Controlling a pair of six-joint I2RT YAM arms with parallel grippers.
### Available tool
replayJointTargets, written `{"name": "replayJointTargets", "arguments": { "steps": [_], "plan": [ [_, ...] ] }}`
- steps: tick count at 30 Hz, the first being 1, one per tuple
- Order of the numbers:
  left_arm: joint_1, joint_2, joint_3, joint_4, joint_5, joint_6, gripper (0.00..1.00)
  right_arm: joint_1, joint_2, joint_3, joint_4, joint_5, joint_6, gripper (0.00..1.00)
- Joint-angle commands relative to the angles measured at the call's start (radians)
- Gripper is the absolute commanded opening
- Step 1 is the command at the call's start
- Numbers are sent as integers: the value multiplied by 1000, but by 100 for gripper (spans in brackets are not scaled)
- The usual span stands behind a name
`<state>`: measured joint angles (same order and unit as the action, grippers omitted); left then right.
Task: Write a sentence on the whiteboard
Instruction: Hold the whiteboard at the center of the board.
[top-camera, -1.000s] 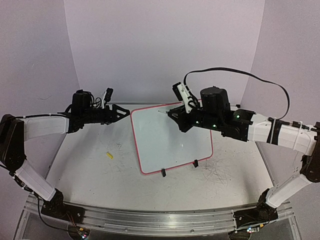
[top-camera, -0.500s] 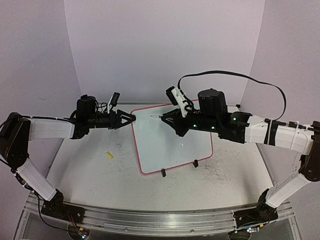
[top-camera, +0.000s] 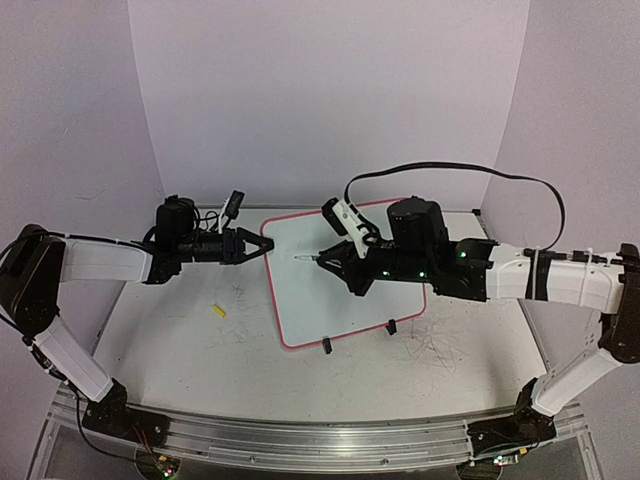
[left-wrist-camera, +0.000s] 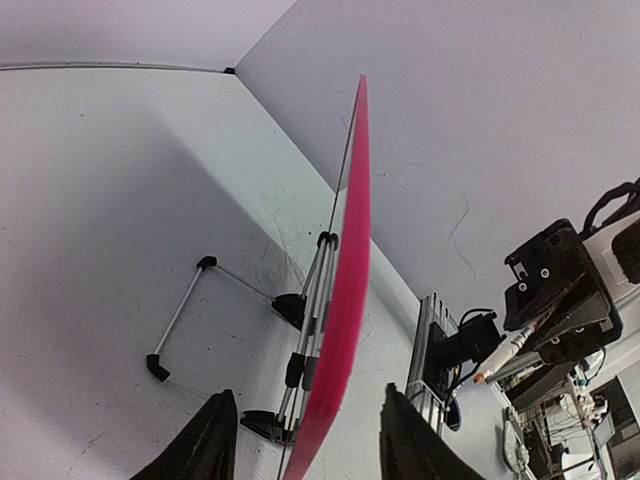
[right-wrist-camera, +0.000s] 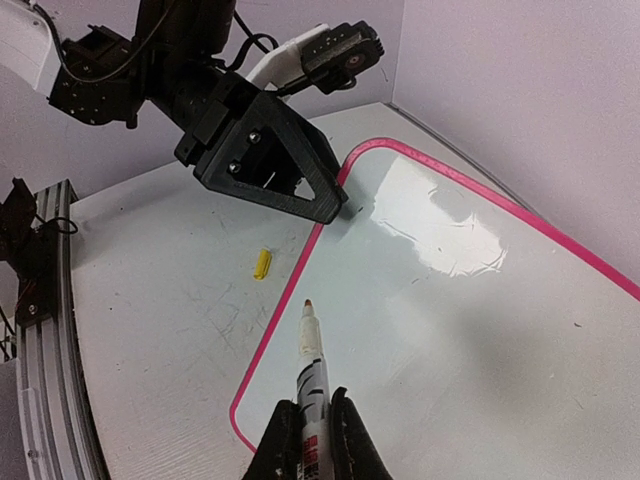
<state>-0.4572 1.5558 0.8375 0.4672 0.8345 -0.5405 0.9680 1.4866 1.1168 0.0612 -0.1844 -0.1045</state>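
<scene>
The whiteboard (top-camera: 350, 285) stands propped at a tilt mid-table (top-camera: 170, 350), with a pink rim all round and black feet (top-camera: 327, 346) at its near edge. My right gripper (right-wrist-camera: 312, 440) is clamped on a marker (right-wrist-camera: 309, 365). The marker's bare tip is over the board's upper left part, near the rim; I cannot tell if it touches. My left gripper (top-camera: 262, 246) is spread wide, a finger on each side of the board's left edge, neither touching it. A small yellow piece (top-camera: 219, 311) lies on the table left of the board.
</scene>
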Motion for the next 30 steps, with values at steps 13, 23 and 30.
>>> {"name": "replayJointTargets", "arguments": {
  "steps": [13, 23, 30],
  "plan": [
    [-14, 37, 12, 57, 50, 95, 30, 51, 115, 58, 88, 75, 4, 0],
    [-14, 55, 13, 56, 86, 133, 19, 79, 170, 93, 99, 125, -15, 0],
    [-14, 58, 11, 55, 99, 153, 13, 84, 176, 84, 113, 132, -15, 0]
  ]
}}
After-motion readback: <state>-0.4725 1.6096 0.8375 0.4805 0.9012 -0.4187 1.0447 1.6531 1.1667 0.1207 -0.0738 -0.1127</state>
